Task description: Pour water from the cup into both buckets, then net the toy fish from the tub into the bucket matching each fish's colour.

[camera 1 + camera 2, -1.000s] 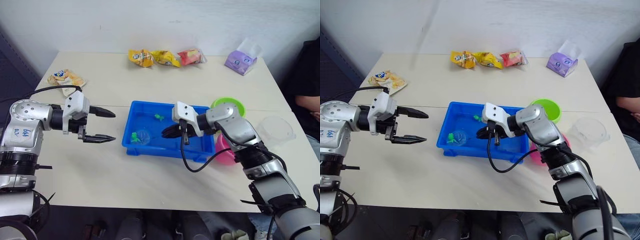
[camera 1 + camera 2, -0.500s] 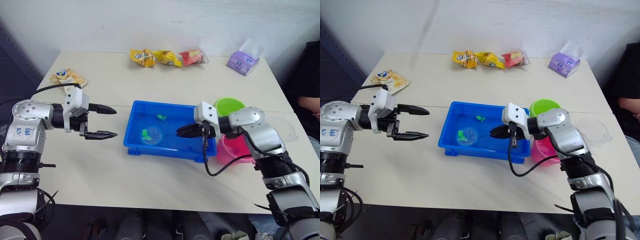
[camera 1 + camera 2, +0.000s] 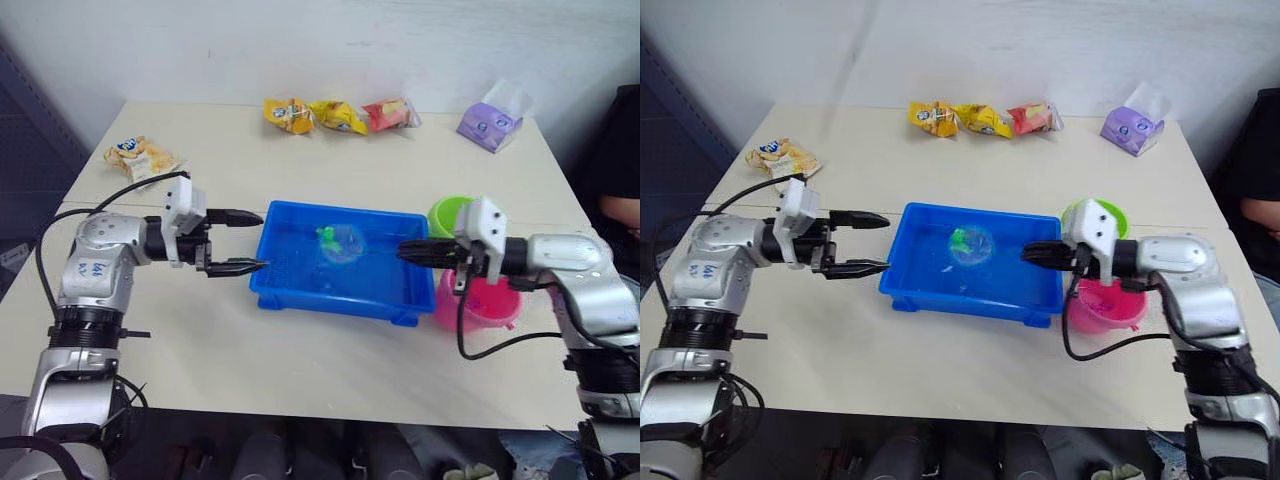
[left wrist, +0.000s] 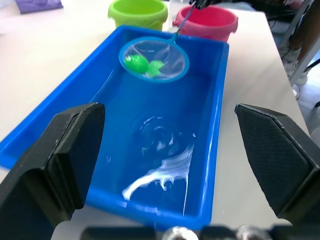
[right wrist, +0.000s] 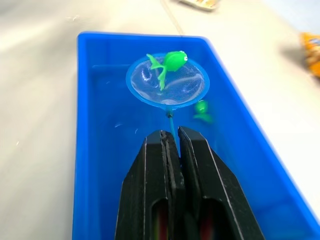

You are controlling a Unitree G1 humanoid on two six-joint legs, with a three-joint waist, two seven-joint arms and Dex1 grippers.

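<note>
Clamping the net (image 5: 166, 82) handle, your R gripper (image 3: 412, 251) sits at the tub's (image 3: 300, 297) R end, by the green bucket (image 3: 447, 212) and pink bucket (image 3: 480, 305). Vs 1 s ago the hoop's swept from tub L to centre & lifted w/ a green fish (image 5: 173, 59) in it; a 2nd green fish (image 5: 202, 108) looks loose, maybe below the hoop. L gripper (image 3: 240, 240) spread wide, holding nothing, now closer to the tub's L rim. Next: green bucket, past the pink one. Snack bags (image 3: 340, 115) far off
</note>
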